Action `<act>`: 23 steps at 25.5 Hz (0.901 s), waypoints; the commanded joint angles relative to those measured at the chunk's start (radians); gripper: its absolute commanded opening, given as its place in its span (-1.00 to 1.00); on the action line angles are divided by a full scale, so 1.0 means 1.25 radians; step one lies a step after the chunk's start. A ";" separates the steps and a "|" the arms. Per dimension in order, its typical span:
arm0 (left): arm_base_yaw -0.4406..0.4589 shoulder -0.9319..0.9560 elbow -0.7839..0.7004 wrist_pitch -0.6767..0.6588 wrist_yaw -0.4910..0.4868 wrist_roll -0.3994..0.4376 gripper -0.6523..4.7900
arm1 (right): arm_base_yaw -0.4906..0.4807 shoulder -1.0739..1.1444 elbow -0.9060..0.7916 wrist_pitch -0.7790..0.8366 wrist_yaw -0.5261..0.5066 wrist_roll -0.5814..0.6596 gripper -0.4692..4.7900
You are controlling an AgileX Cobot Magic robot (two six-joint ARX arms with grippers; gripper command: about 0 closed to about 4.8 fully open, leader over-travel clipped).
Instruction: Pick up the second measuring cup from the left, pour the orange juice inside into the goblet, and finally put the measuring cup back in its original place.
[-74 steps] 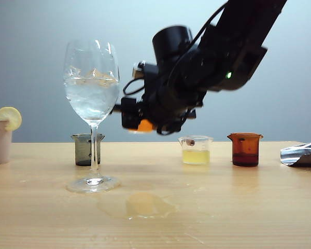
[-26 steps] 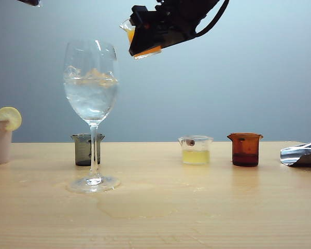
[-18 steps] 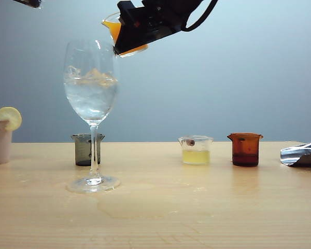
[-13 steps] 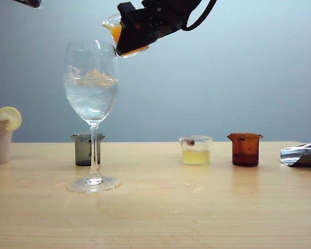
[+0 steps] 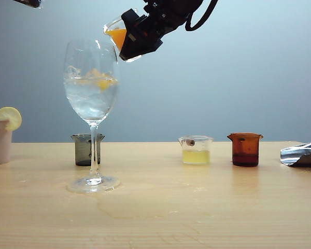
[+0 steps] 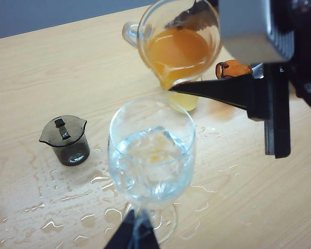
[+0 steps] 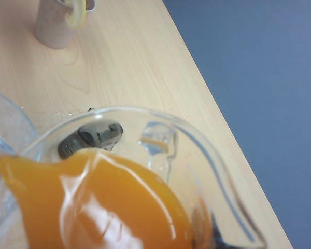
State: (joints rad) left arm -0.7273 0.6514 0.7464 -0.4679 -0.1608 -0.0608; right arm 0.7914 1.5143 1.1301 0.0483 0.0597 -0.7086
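Note:
My right gripper (image 5: 136,36) is shut on the second measuring cup (image 5: 115,32), held high and tipped with its lip over the rim of the goblet (image 5: 92,83). The orange juice (image 5: 117,37) has run to the lip, and an orange tinge (image 5: 104,82) shows in the goblet's clear iced water. In the left wrist view the cup (image 6: 179,31) and juice (image 6: 177,52) hang just beyond the goblet (image 6: 151,150). The right wrist view is filled by juice (image 7: 93,202) and the cup rim (image 7: 197,150). My left gripper (image 6: 133,234), shut and empty, hovers high to the left of the goblet.
A smoky grey cup (image 5: 87,149) stands behind the goblet stem. A clear cup of yellow liquid (image 5: 196,150) and an amber cup (image 5: 244,149) stand to the right. A pink cup with a lemon slice (image 5: 0,137) is far left, foil (image 5: 303,154) far right. Puddles (image 6: 67,207) wet the wood.
The right gripper has carried the cup up over the goblet and rolled it further. Juice has reached the lip, and orange now shows in the goblet's water. The left arm is still.

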 commanded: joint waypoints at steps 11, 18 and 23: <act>0.000 -0.001 0.004 0.009 -0.001 0.000 -0.78 | 0.032 -0.009 0.006 0.002 0.064 -0.131 -0.40; 0.000 -0.001 0.004 0.009 -0.001 0.000 -0.78 | 0.031 -0.010 0.008 0.007 0.101 -0.157 -0.40; 0.000 -0.001 0.004 0.009 -0.001 0.000 -0.78 | 0.032 -0.010 0.008 0.013 0.104 -0.177 -0.40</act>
State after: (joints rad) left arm -0.7273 0.6514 0.7464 -0.4679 -0.1612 -0.0608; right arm 0.8291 1.5120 1.1309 0.0292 0.1833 -0.9257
